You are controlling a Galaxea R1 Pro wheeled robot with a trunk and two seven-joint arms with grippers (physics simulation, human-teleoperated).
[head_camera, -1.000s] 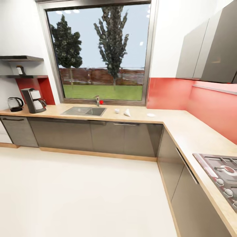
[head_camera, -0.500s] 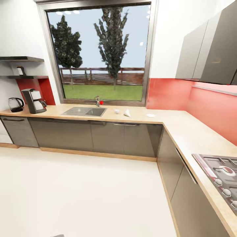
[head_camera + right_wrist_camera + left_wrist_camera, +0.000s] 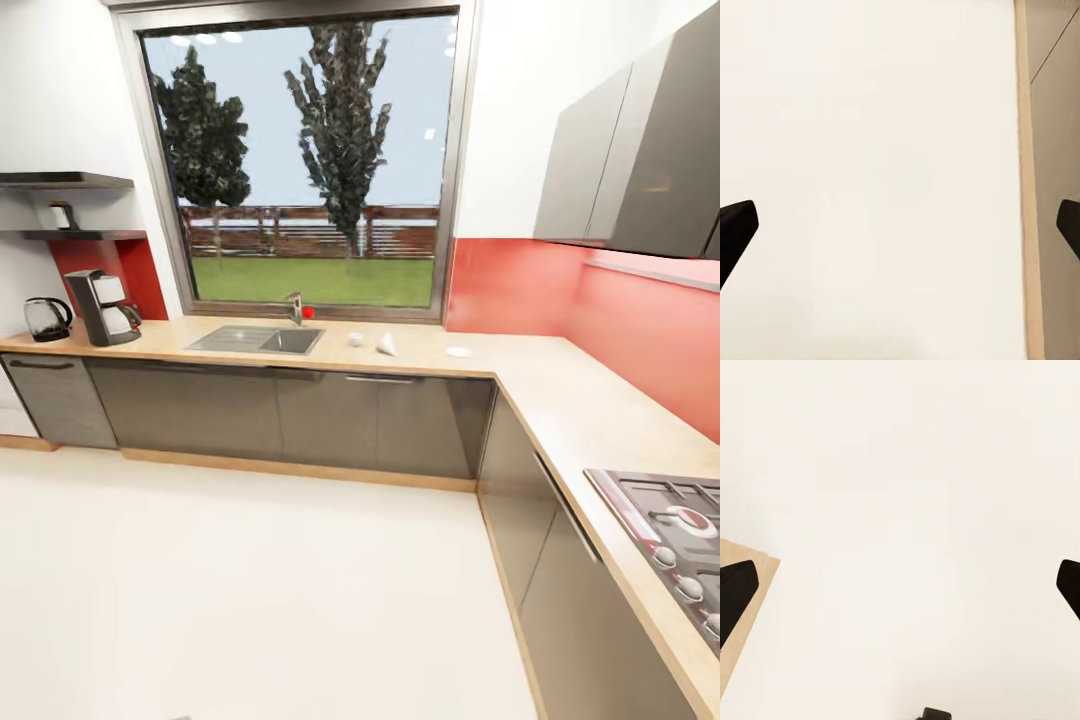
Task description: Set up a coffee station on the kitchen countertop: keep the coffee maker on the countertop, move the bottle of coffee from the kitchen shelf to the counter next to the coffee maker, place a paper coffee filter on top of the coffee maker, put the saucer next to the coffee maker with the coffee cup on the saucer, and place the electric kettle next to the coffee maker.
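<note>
The robot stands back on the pale floor [image 3: 250, 600], facing the L-shaped counter [image 3: 430, 352] under the window, and every task item lies ahead and out of reach. The coffee maker [image 3: 105, 307] stands at about ten o'clock from the robot, with the kettle [image 3: 46, 319] just beside it at its nine o'clock, handle toward the machine. Above them, on the lower shelf [image 3: 70, 234], sits the coffee bottle [image 3: 62, 214], small and hard to make out. Nearer twelve o'clock, past the sink [image 3: 262, 339], the cup [image 3: 356, 338], the white paper filter [image 3: 386, 344] lying on its side, and the saucer [image 3: 459, 351] at its three o'clock are set apart in a loose row. The left gripper [image 3: 900, 592] and the right gripper [image 3: 900, 229] both point down at bare floor with jaws spread wide and nothing between them. The bottle and coffee maker lie to the left, so the left arm would likely be nearer once the base closes in. The stove [image 3: 670, 530] is cut off at the right edge, and the arms' pose cannot be judged.
</note>
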